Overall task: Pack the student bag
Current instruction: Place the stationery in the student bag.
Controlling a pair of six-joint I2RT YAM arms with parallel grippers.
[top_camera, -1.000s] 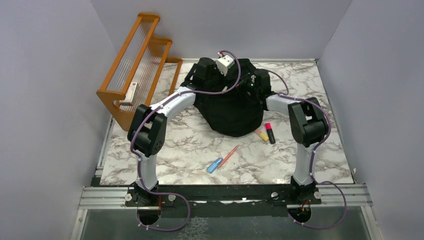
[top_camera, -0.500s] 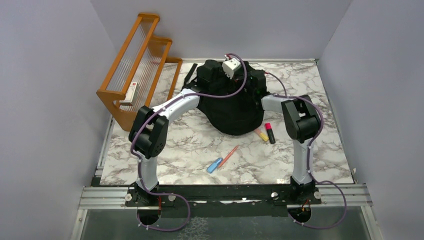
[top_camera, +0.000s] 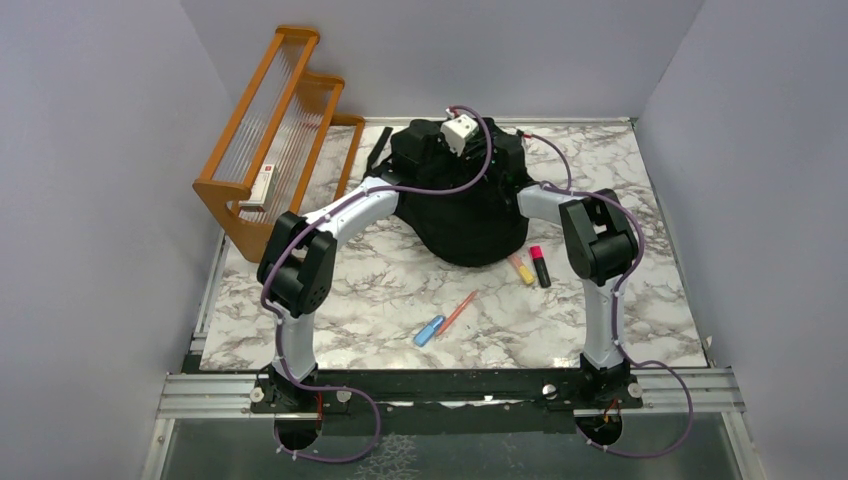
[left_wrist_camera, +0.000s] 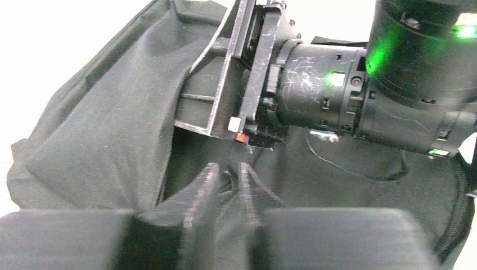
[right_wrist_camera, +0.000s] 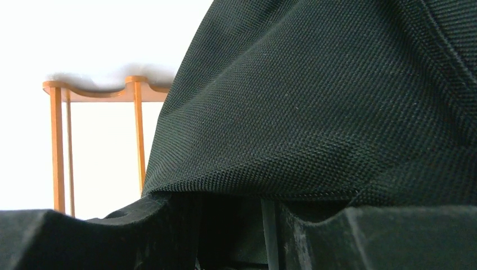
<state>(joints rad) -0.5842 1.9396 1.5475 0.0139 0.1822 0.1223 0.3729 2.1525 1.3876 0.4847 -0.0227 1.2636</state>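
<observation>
The student bag (top_camera: 462, 222), a soft black backpack, stands slumped at the back middle of the table. My left gripper (left_wrist_camera: 229, 171) reaches over its top from the left. Its fingers are almost together, with a small empty gap between them. In the left wrist view, the body of my right arm's wrist (left_wrist_camera: 343, 93) sits just beyond, pressed into the bag's opening. My right gripper (right_wrist_camera: 239, 230) is partly open, its two fingers a little apart under a draped edge of the bag's woven fabric (right_wrist_camera: 315, 107). In the top view the right fingers are hidden behind the bag.
An orange wooden rack (top_camera: 275, 130) holding a white item (top_camera: 262, 185) stands at the back left. Its legs (right_wrist_camera: 95, 90) show in the right wrist view. A pink highlighter (top_camera: 539, 266) and a yellow one (top_camera: 521, 268) lie by the bag. A blue marker (top_camera: 430, 330) and orange pen (top_camera: 458, 312) lie nearer.
The right wrist shifted slightly over the bag, which stands much as before. The right jaws opened off the fabric. The left jaws eased a little.
</observation>
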